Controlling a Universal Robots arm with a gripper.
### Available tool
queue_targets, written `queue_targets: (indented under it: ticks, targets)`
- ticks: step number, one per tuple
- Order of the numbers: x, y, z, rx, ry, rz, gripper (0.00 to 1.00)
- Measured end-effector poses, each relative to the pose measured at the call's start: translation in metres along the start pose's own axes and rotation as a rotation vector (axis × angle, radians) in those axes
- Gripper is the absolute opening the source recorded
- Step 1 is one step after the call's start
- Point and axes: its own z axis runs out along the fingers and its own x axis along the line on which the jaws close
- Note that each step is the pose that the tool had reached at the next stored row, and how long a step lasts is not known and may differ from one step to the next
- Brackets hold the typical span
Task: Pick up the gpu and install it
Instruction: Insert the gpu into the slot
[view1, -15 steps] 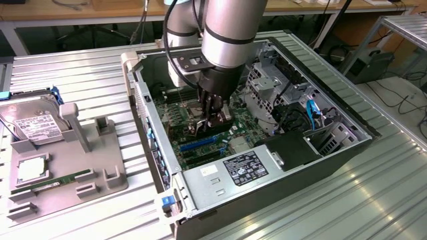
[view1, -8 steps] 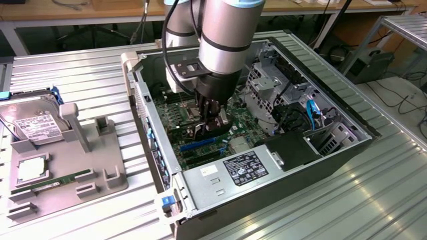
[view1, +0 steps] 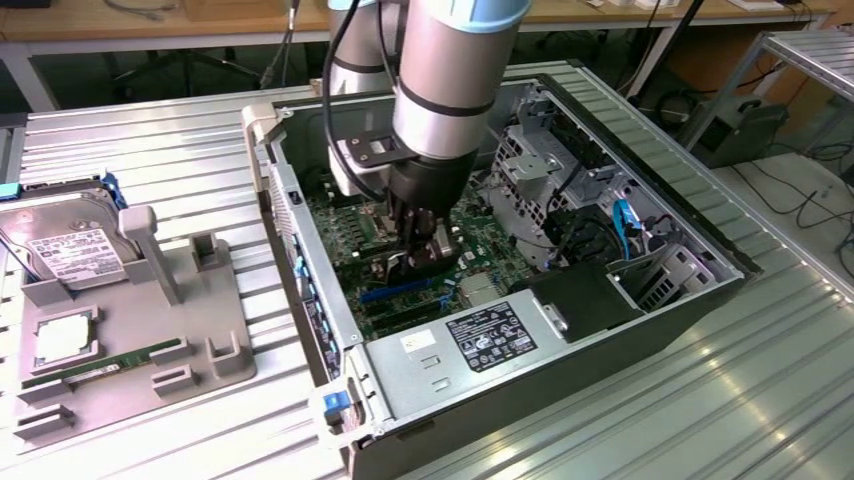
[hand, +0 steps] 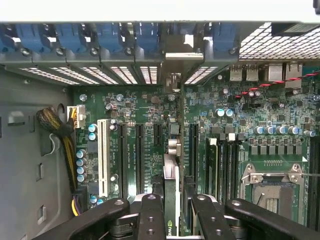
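The gripper (hand: 172, 220) clamps the gpu (hand: 170, 192) edge-on above the motherboard (hand: 260, 125); the card looks rigid, light, fragile: hold its upper edge.

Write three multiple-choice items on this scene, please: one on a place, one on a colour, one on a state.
1. Where is the hard drive?
A) on the grey tray at the exterior view's left
B) on the floor
C) on a chair

2. What colour is the long slot beside the black ones on the motherboard?
A) red
B) white
C) yellow

3. How is the gpu placed?
A) flat on a shelf
B) wrapped in a bag
C) edge-on between the fingers of the gripper

Answers:
1 A: it sits at the tray's far end.
2 B: it stands out white among the black slots.
3 C: the fingers flank the card over the motherboard.
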Motion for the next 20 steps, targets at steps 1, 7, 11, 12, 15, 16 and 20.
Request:
queue_targets:
  ticks: [1,7,11,12,15,16,20]
  targets:
    - [0.0,0.0,0.0006,0.0001,-0.0028,0.0,0.26]
    - [-0.0001,0.0012,0.0022,0.0008,-0.0129,0.0,0.26]
    - [-0.0001,0.0058,0.0048,0.0024,-0.0128,0.003,0.26]
    - [-0.0001,0.0065,0.0055,0.0026,-0.0129,0.004,0.26]
    - [0.0,0.0072,0.007,0.0026,-0.0129,0.006,0.26]
    - [0.0,0.0074,0.0075,0.0027,-0.013,0.008,0.26]
    - [0.0004,0.0074,0.0099,0.0027,-0.0132,0.014,0.26]
